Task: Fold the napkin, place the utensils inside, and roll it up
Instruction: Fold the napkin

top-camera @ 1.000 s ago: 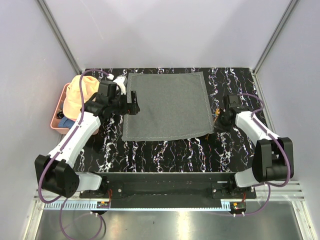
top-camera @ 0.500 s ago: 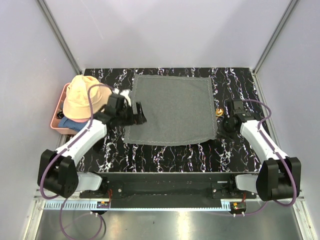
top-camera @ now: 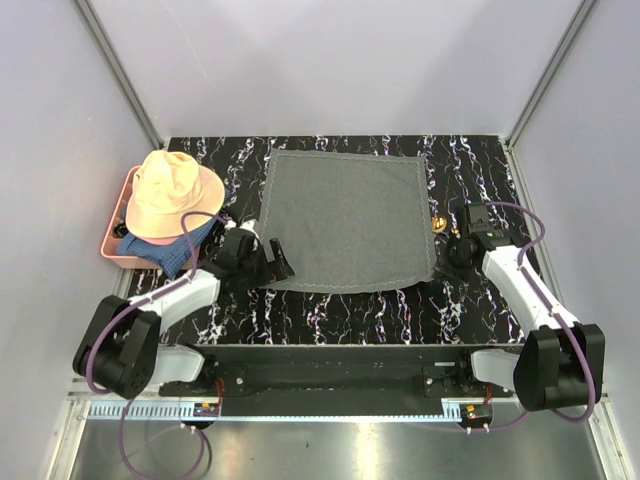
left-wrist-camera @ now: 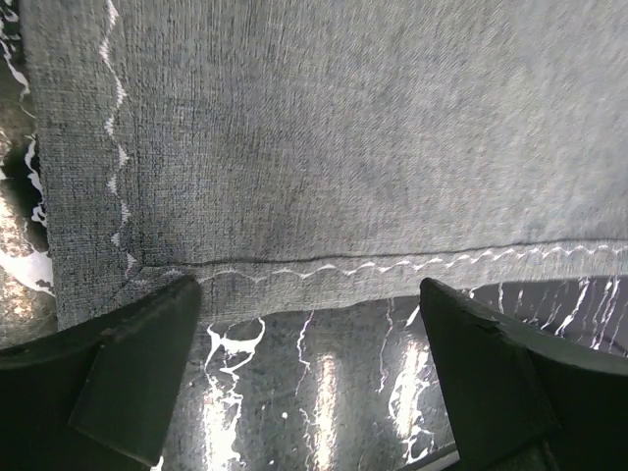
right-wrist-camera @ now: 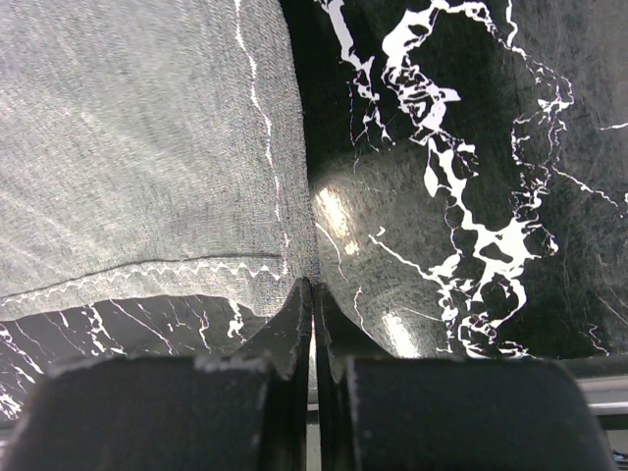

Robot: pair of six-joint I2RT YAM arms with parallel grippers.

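The grey napkin (top-camera: 345, 220) lies spread flat on the black marbled table (top-camera: 350, 310). My left gripper (top-camera: 276, 262) is open and empty, just off the napkin's near left corner. In the left wrist view the stitched near edge of the napkin (left-wrist-camera: 343, 147) lies just beyond the left gripper (left-wrist-camera: 309, 324). My right gripper (top-camera: 438, 270) is shut, its tips on the napkin's near right corner. In the right wrist view this corner of the napkin (right-wrist-camera: 128, 147) meets the right gripper (right-wrist-camera: 312, 287). A bit of the gold spoon (top-camera: 438, 222) shows by the napkin's right edge. The dark utensil is hidden.
A pink tray (top-camera: 113, 248) at the left edge holds a peach hat (top-camera: 170, 195) and a blue cloth (top-camera: 160, 252). Grey walls and metal posts close in the table at the back and sides.
The napkin has slid right and towards the near edge. My left gripper has drawn back along its left edge to the near left corner. The right arm has drawn back slightly.
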